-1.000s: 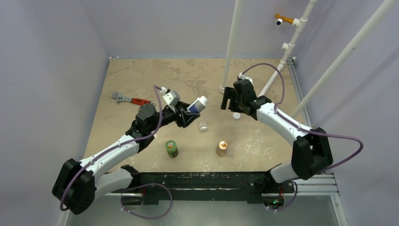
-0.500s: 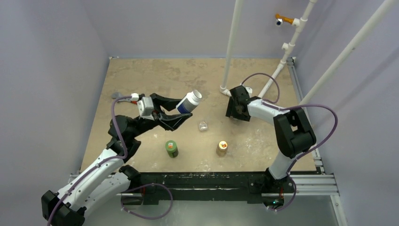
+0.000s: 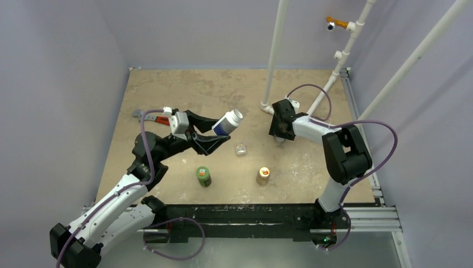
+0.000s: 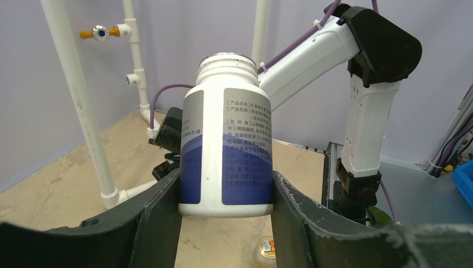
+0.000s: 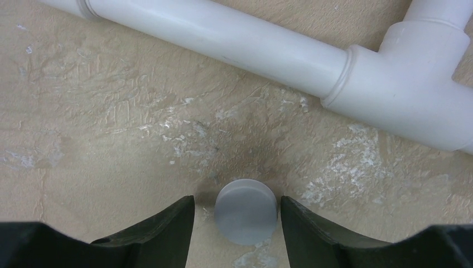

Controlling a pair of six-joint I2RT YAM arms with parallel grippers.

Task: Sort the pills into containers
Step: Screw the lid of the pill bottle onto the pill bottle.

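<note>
My left gripper point(image 3: 221, 132) is shut on a white bottle with a blue label point(image 3: 227, 123), held tilted above the table with its neck uncapped. The left wrist view shows that bottle point(image 4: 226, 139) squeezed between both fingers. The small transparent container point(image 3: 240, 149) sits on the table just right of and below the bottle. My right gripper point(image 3: 280, 137) points down at the table beside the white pipe base. Its open jaws stand on either side of a round white cap point(image 5: 246, 211), with a small gap on the left side. No pills show in any view.
A green bottle point(image 3: 203, 176) and a tan-orange bottle point(image 3: 262, 175) stand near the table's front. A wrench point(image 3: 146, 116) lies at the left. White pipes point(image 3: 275, 53) rise at the back right, and one runs along the table point(image 5: 223, 33) just beyond the cap.
My right gripper has dropped to the table over the white cap and its jaws have narrowed around it. My left arm has drawn back, with the bottle still in its grip.
</note>
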